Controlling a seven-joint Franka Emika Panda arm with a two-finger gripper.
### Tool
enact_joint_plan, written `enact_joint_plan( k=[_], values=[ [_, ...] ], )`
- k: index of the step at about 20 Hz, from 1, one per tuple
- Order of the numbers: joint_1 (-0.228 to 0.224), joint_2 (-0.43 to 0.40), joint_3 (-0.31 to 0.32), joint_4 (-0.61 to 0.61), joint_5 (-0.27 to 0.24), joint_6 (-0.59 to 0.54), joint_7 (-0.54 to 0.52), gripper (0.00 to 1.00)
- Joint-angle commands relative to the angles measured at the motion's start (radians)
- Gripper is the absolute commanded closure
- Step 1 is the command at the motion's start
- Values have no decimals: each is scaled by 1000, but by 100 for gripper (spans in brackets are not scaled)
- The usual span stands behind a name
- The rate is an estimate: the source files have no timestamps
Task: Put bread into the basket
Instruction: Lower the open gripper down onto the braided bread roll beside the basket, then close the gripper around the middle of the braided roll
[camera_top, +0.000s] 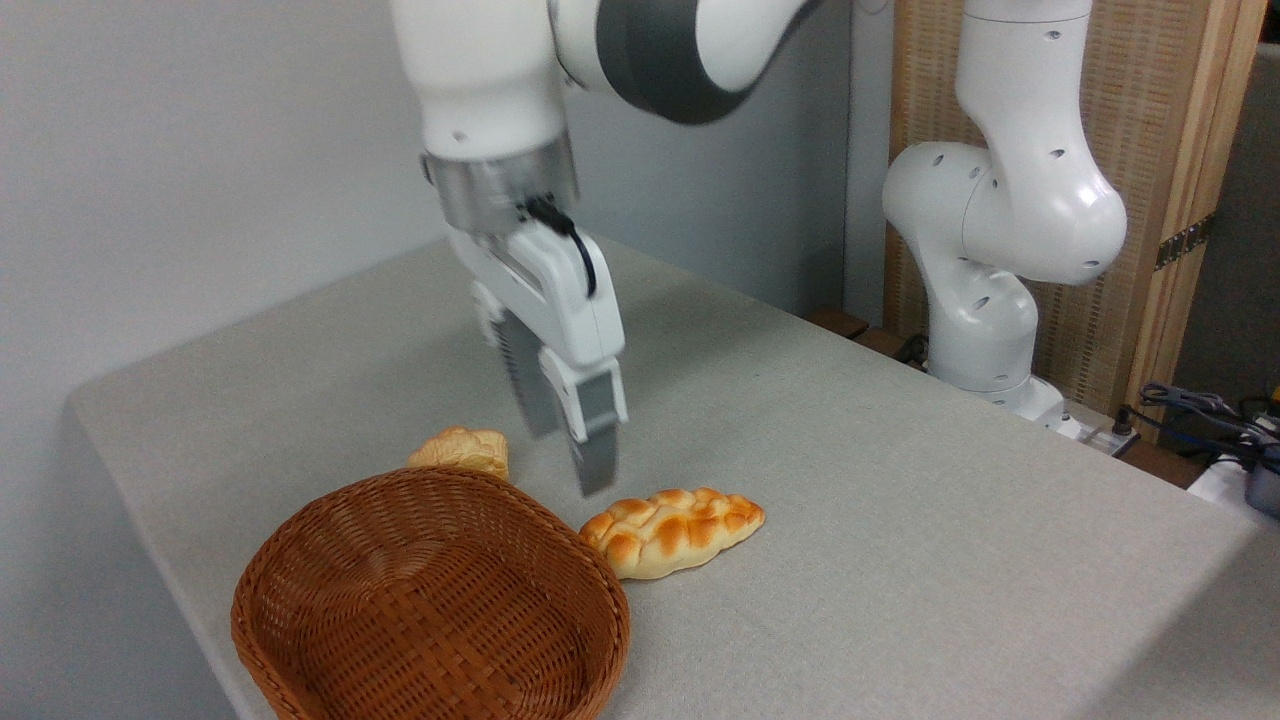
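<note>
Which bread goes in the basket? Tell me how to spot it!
Find the brown wicker basket at the table's near edge. The bread lies against its right rim, below the gripper. It is long, braided and orange-browned, unlike the small pale bread piece behind the basket.

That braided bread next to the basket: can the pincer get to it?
Probably yes. The pincer hangs just above the bread, which lies uncovered on the table, though its left end sits close against the basket.
</note>
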Motion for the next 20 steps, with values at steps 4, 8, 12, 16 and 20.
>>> enact_joint_plan(
  k=[4,8,12,16,20],
  values=[
    [0,-56,8,-198,47,44,232,0],
    [0,-19,14,-291,93,163,224,0],
    [0,-7,19,-320,78,191,221,1],
    [3,-5,20,-319,76,193,226,65],
    [3,-1,20,-319,76,193,227,73]
  ],
)
